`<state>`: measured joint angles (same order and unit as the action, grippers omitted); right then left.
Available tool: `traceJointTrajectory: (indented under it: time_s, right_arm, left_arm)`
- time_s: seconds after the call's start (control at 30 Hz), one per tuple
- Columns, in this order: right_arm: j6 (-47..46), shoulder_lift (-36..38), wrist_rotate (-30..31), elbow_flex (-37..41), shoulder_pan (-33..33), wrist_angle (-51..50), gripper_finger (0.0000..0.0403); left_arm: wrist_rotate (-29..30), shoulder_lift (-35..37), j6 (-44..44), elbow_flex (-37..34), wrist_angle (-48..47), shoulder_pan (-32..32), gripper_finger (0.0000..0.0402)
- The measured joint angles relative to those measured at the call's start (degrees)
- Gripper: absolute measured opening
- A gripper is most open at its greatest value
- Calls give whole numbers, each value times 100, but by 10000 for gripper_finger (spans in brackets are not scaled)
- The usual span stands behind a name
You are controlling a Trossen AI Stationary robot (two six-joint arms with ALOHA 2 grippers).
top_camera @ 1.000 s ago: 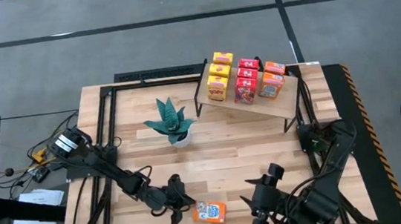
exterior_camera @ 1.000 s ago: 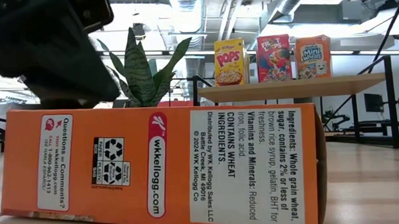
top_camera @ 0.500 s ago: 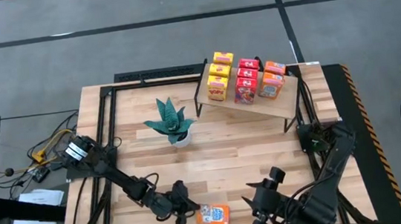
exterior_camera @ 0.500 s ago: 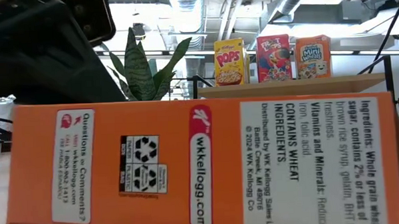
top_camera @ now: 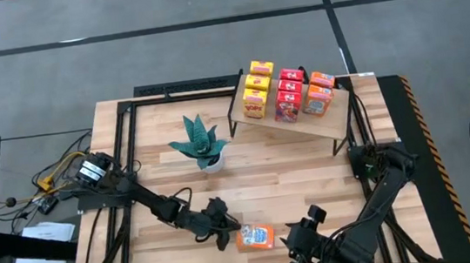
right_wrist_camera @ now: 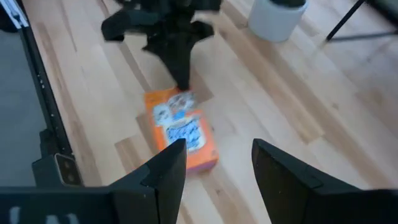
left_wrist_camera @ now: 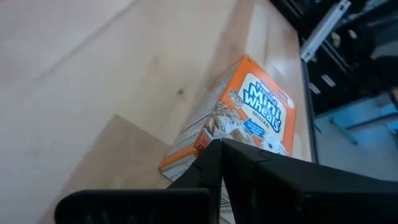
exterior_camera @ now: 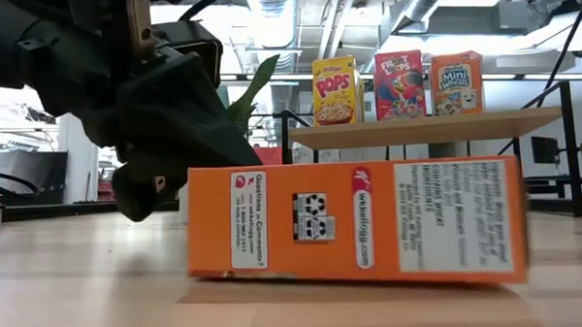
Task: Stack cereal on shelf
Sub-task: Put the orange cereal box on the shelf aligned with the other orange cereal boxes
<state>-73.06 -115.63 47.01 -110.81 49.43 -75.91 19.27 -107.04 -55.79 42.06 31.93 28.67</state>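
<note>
An orange cereal box (top_camera: 255,235) lies flat on the tabletop near the near edge, printed front up; it also shows in the low view (exterior_camera: 356,219). My left gripper (top_camera: 227,233) is shut and stands against the box's left end. My right gripper (right_wrist_camera: 217,149) is open and empty, just right of the box (right_wrist_camera: 183,134) and above the table (top_camera: 296,249). The shelf (top_camera: 326,124) stands at the far right and carries yellow (top_camera: 257,90), red (top_camera: 289,93) and orange boxes (top_camera: 319,92) upright. My left gripper pushes the box's left end (left_wrist_camera: 198,148) with the tips of its shut fingers (right_wrist_camera: 180,78). The fingers come slanting down from the table's left. The box lies flat on the table, its front up.
A teal spiky plant in a white pot (top_camera: 200,142) stands mid-table, left of the shelf. Black frame rails (top_camera: 123,152) run along the table's left and far sides. Bare wood lies between the plant and the box.
My left gripper has gone toward the table's right edge and a little toward the far edge, shut the whole time. The orange box has slid the same way along the table, still flat, away from the low camera.
</note>
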Motion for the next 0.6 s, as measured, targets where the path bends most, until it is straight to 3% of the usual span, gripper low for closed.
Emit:
traceJointTrajectory:
  time_s: [0.6]
  right_arm:
    - [-168,6,-215,630,56,762,218]
  left_arm:
    - [408,15,-290,-7,-612,251,0]
